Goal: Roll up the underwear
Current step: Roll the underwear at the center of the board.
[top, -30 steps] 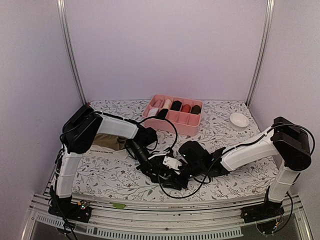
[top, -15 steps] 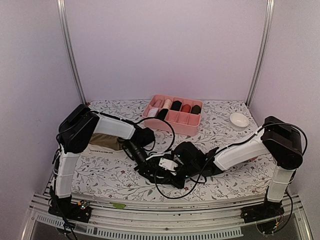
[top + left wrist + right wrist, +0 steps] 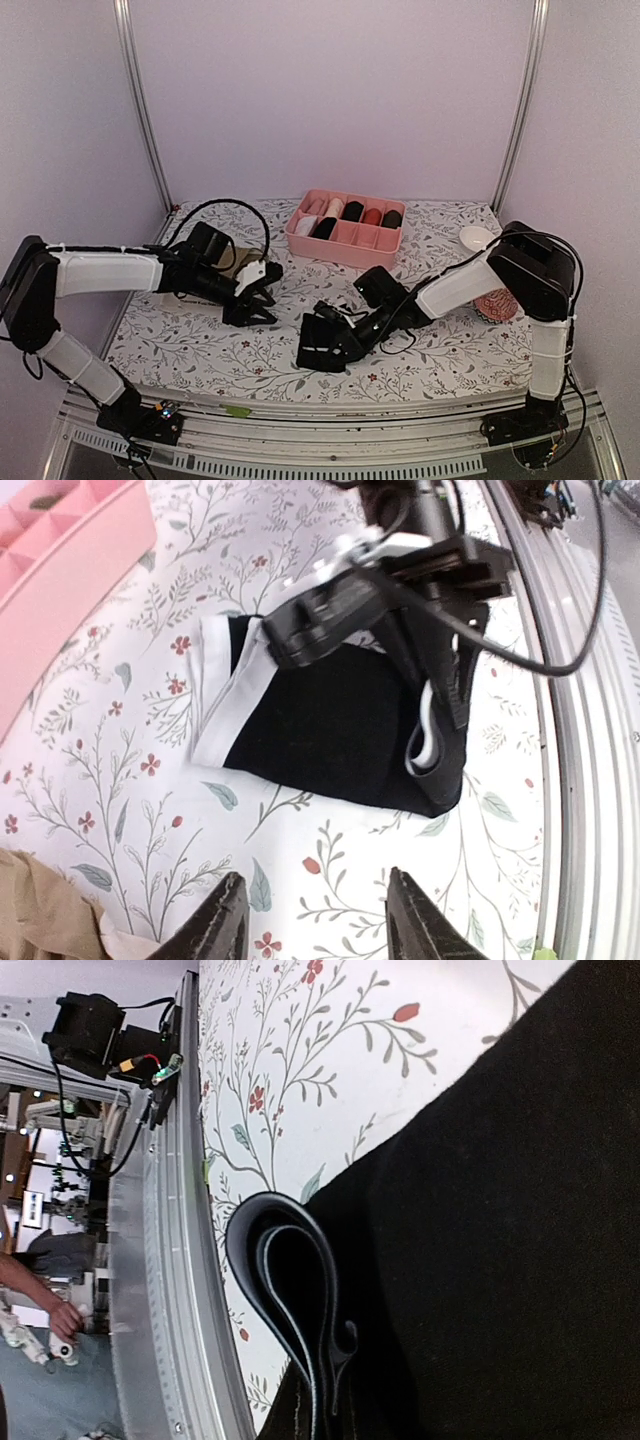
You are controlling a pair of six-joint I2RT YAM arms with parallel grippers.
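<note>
Right claw pinches the black underwear at its folded edge.

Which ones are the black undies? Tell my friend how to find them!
Find the flowery tablecloth and the pink divided plastic box at its back. In front of that box, near the front edge, lies a pair of black fabric briefs. Unlike the olive-brown pair on the left, it has white trim.
</note>
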